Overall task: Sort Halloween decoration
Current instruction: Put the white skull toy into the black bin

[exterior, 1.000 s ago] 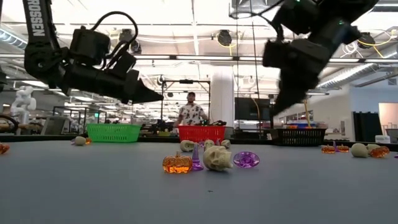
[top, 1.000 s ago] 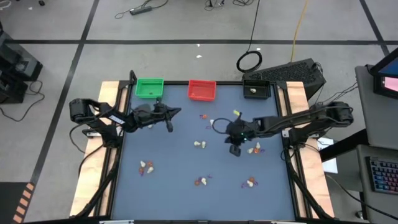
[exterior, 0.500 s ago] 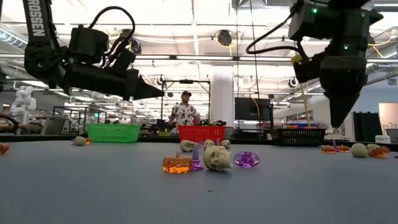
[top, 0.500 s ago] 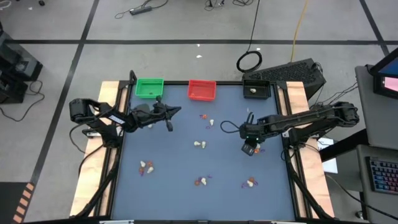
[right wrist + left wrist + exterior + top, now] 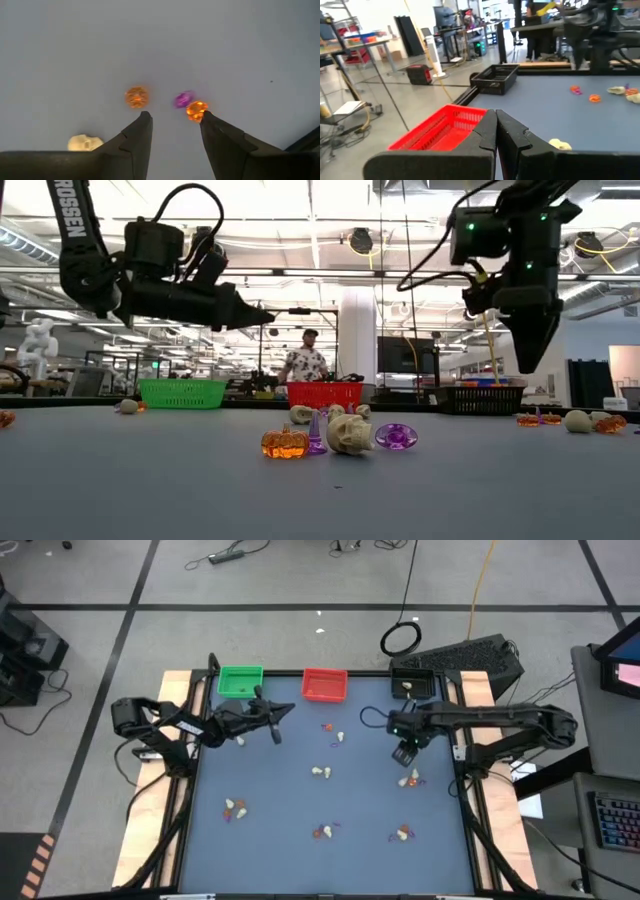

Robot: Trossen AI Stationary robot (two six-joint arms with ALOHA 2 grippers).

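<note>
Progress: early, by my reading; most trinkets (image 5: 322, 772) lie loose in small clusters across the mat (image 5: 280, 810), well apart from each other
Done: a pale piece shows in the black tray (image 5: 411, 685); green tray (image 5: 240, 680) and red tray (image 5: 324, 685) look bare from above
Left: clusters near the mat's middle, front and both sides, most mixing cream skulls, orange pumpkins and purple bits
Right gripper (image 5: 405, 753): raised over the mat near the black tray, fingers (image 5: 135, 135) partly open, nothing between them; below it a pumpkin (image 5: 136, 96), a second pumpkin (image 5: 196, 110), a purple piece (image 5: 183, 99) and a skull (image 5: 85, 143)
Left gripper (image 5: 276, 730): held high near the green and red trays, fingers pressed together, nothing visible between them
Hard to tell: tray contents hidden at table level behind their walls; trinket shapes too small from overhead; a person (image 5: 305, 362) stands beyond the table
</note>
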